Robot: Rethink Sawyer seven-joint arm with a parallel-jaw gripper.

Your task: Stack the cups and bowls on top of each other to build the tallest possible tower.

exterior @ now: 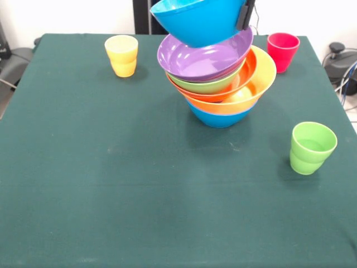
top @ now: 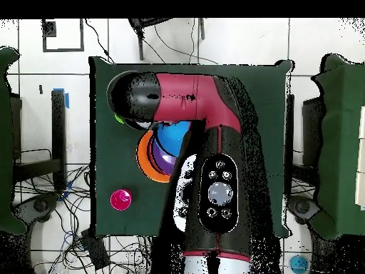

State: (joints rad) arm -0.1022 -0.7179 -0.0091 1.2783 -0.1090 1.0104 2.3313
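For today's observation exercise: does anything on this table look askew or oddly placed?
Yes. The tower leans: its purple bowl and the bowls beneath tilt instead of nesting level. The gripper holds a blue bowl tilted above it.

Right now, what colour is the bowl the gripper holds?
Blue bowl; the front view shows it best.

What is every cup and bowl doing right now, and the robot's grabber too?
Blue bowl: gripped at its rim, tilted, over the pile.
Gripper: shut on the blue bowl.
Tower: nested bowls, leaning.
Purple bowl: top of the pile, tilted.
Yellow cup: upright, standing alone.
Red cup: upright, alone.
Green cup: upright, alone.
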